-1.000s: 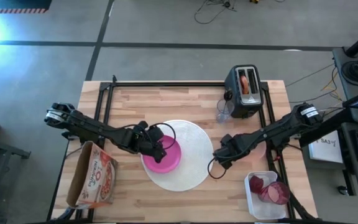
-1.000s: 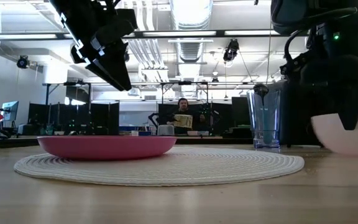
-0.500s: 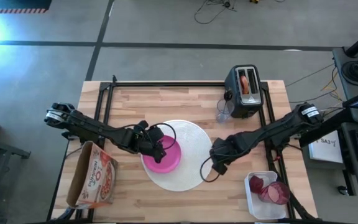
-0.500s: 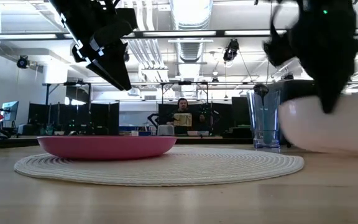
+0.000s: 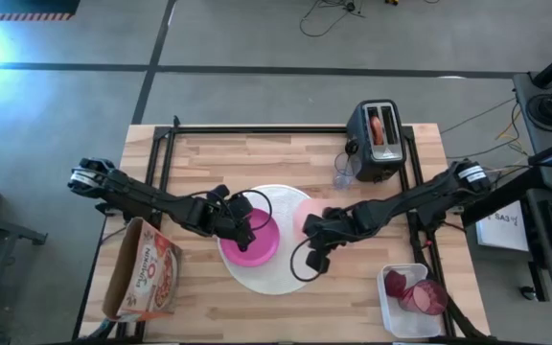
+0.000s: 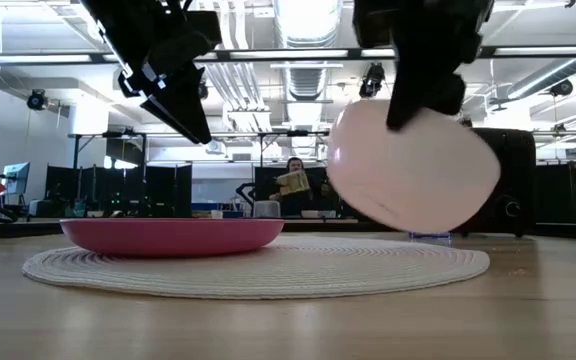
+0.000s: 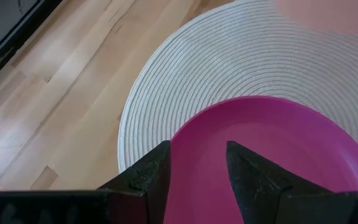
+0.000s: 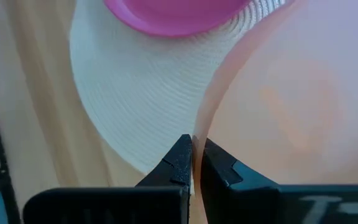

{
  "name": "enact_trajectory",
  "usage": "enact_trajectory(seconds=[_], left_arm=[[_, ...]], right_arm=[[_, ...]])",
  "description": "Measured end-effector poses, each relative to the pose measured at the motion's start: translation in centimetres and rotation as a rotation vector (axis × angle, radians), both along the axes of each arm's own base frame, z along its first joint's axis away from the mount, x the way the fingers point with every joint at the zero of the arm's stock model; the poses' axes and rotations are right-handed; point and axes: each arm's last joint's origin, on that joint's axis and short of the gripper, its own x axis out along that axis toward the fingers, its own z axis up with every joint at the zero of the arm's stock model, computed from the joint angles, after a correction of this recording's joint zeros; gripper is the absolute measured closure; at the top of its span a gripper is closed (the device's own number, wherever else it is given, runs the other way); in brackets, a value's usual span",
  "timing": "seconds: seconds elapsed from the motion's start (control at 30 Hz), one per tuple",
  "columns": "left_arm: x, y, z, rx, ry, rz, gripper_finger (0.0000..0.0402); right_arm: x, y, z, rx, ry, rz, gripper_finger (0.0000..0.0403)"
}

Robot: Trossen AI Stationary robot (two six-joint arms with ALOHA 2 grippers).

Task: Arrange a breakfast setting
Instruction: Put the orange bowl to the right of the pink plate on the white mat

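The right claw [image 8: 193, 155] is clenched on the rim of the translucent peach bowl [image 6: 413, 168]. The rim edge runs between the two fingers, and the bowl body extends away from the fingertips. In the low view the bowl hangs tilted and clear of the surface [image 5: 209, 153], above the edge of the large white round placemat [image 5: 290, 273], which shows a woven, ribbed texture. In the high view the bowl [image 5: 307, 216] sits over the placemat's right portion, just beside the smaller magenta plate [image 5: 249, 241].

The right arm reaches from the right side of the surface diagonally inward, with its wrist over the right edge of the white placemat.

The left claw [image 7: 197, 165] hangs above the magenta plate with its fingers parted and nothing between them. The magenta plate rests on the white placemat, toward its left side. The left arm extends from the left edge of the surface, low and nearly straight, to that position.

Other items on the surface:
- Toaster [image 5: 379, 139] at the far right, with a bagel [image 5: 379, 126] in its slot.
- Clear glass [image 5: 343, 175] just beside the toaster.
- Cereal box [image 5: 147, 273] standing at the near left.
- White tray [image 5: 391, 316] at the near right corner, holding dark-red fruit [image 5: 415, 292].

A person [image 6: 294, 185] shows in the room beyond the surface.
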Motion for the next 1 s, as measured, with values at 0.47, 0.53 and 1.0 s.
enact_trajectory(seconds=[0.47, 0.53, 1.0], left_arm=[[-0.3, 0.1, 0.5, 0.002, -0.005, -0.007, 0.0265], [-0.3, 0.1, 0.5, 0.003, -0.004, -0.009, 0.0265], [-0.3, 0.1, 0.5, 0.004, 0.0, -0.009, 0.0265]], right_arm=[[2.2, 0.8, -2.7, 0.007, 0.064, 0.077, 0.0394], [2.4, 0.8, -2.4, 0.006, 0.052, 0.095, 0.0394], [2.8, 1.3, -1.5, 0.055, 0.023, 0.202, 0.0363]])
